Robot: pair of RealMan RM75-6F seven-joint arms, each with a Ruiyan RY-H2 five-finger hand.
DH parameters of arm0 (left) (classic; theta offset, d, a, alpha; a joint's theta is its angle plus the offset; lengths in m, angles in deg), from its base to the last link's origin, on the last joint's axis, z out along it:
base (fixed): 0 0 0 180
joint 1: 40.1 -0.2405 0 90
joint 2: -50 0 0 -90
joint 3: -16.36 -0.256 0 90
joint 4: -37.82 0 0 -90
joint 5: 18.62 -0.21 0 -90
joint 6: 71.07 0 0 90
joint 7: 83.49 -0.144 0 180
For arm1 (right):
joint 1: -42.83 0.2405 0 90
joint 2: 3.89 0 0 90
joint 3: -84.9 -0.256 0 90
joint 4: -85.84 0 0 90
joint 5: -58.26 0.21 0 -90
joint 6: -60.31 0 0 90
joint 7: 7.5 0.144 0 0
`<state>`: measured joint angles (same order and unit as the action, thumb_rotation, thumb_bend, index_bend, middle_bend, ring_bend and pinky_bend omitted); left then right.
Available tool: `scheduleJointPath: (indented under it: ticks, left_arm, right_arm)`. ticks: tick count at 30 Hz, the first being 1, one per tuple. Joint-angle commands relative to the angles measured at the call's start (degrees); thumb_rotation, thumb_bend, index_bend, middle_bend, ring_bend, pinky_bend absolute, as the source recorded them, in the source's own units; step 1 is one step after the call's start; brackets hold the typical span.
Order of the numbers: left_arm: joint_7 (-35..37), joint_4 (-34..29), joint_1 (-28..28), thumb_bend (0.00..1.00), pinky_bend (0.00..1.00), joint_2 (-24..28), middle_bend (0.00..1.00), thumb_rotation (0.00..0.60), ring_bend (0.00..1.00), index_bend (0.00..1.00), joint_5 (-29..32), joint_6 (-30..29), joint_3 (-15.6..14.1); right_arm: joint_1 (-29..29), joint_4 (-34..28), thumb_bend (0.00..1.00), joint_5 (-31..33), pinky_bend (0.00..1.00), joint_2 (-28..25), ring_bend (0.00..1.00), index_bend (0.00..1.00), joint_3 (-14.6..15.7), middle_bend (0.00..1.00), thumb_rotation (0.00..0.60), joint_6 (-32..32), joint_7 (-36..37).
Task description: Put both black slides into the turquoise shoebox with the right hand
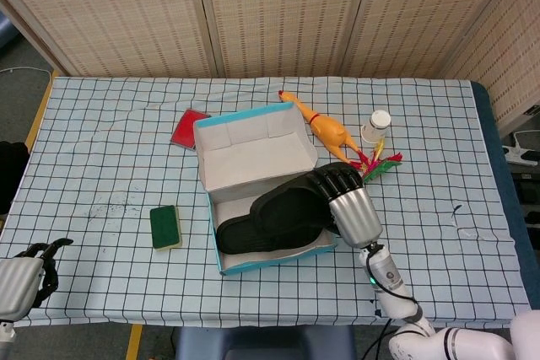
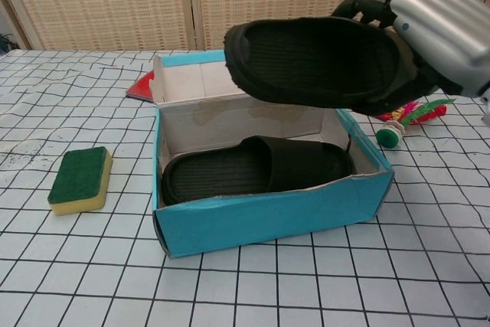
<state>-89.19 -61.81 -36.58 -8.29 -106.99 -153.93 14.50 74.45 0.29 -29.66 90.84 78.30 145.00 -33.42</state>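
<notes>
Checkered tablecloth [image 1: 101,149]: right hand [image 1: 348,205] grips second black rubber slide [image 2: 321,63] above turquoise cardboard shoebox [image 2: 268,216]; early release risks it landing across the box wall.
</notes>
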Motion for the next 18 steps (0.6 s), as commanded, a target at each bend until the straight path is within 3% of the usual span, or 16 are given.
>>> scheduleJointPath:
  ticks: [1, 9, 18]
  left_arm:
    - [0.17, -0.03, -0.02, 0.53, 0.53, 0.06, 0.2, 0.6, 0.31, 0.26, -0.04, -0.08, 0.01]
    - [0.6, -0.02, -0.16, 0.53, 0.53, 0.23, 0.2, 0.6, 0.31, 0.26, -0.39, -0.5, -0.03]
    - [0.11, -0.15, 0.03, 0.53, 0.53, 0.13, 0.2, 0.6, 0.31, 0.26, -0.2, 0.06, -0.1]
  right_arm:
    - [2.41, 1.59, 0.04, -1.36, 0.41, 3.55, 0.37, 0.54, -2.55, 0.56, 0.6, -1.24, -1.53]
    - [4.64, 6.18, 0.04, -0.57, 0.41, 9.01, 0.38, 0.55, -4.57, 0.57, 0.6, -3.73, -2.56]
    - [7.84, 18.47, 0.04, -0.15, 0.41, 16.35, 0.38, 0.57, -6.73, 0.57, 0.6, -5.58, 1.85]
